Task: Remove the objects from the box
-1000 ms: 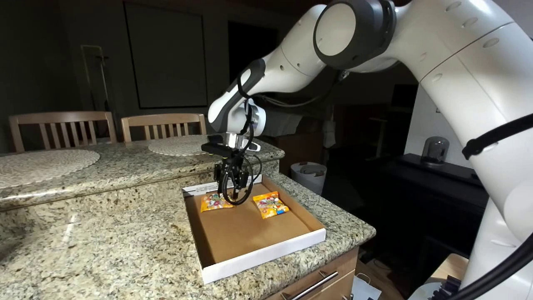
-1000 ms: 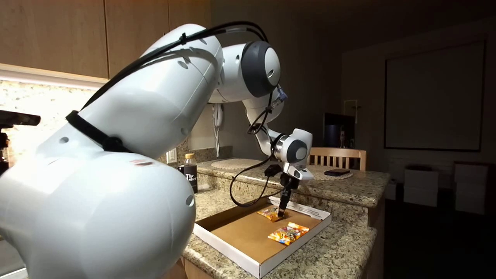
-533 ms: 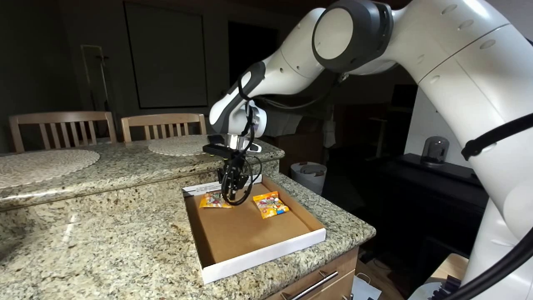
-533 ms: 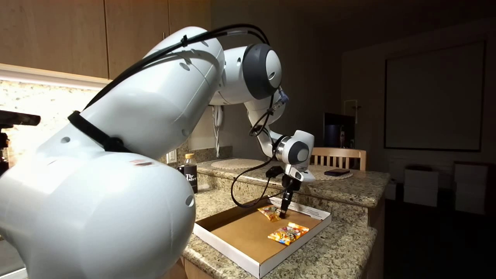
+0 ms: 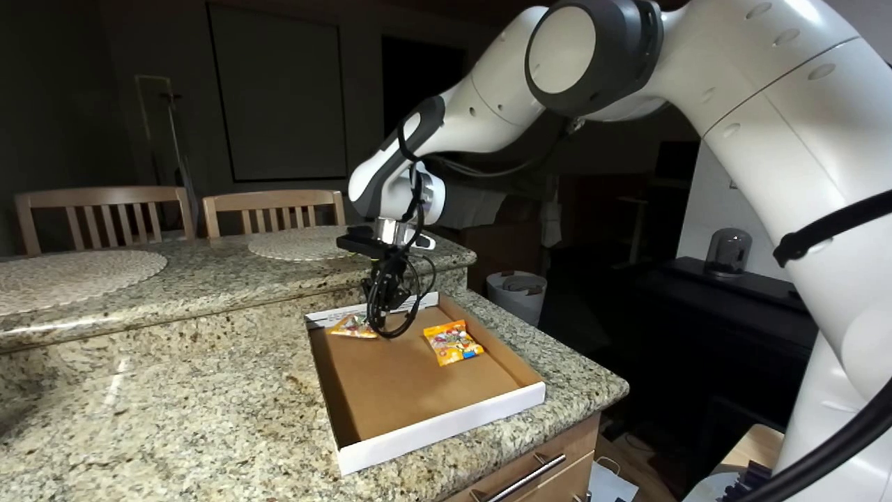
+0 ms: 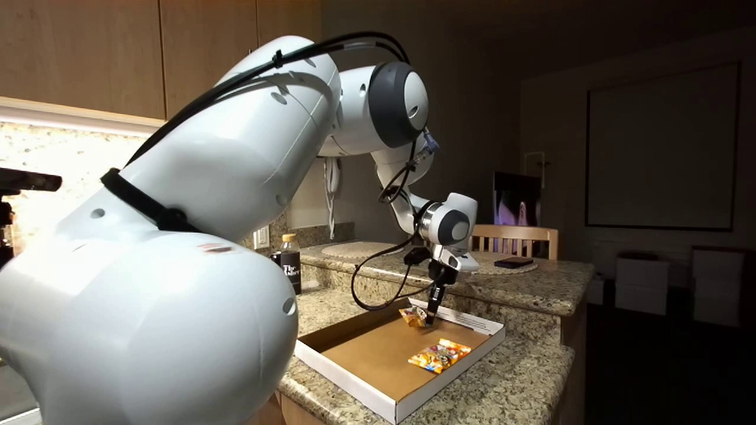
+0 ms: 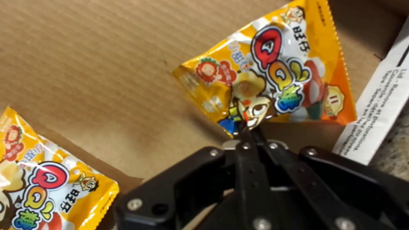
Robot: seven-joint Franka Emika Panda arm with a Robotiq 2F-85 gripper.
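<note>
In the wrist view my gripper [image 7: 250, 129] is shut on the lower edge of an orange-and-yellow packet [image 7: 284, 67]; the pinched edge hides most of the fingertips. That packet [image 6: 413, 317] stands tilted and creased near the printed end of the box [image 6: 348, 383] in an exterior view. Whether it is fully clear of the cardboard I cannot tell. A second packet [image 5: 453, 342] lies flat inside the box, apart from the gripper; part of this packet [image 7: 48, 191] also shows at the lower left of the wrist view. Black cables partly cover the gripper [image 5: 388, 326] in an exterior view.
The white box walls [image 5: 446, 434] rise low around the packets. Behind the box steps up a raised granite counter [image 5: 209, 279] with round placemats [image 5: 300, 244]. A dark bottle [image 6: 289, 265] stands beyond the box. A loose cable loop [image 6: 360, 295] hangs beside the gripper.
The fingers have come together on the packet's edge. That packet has gone from lying flat to tilted and creased, and the gripper is at about the same height. The second packet has stayed put.
</note>
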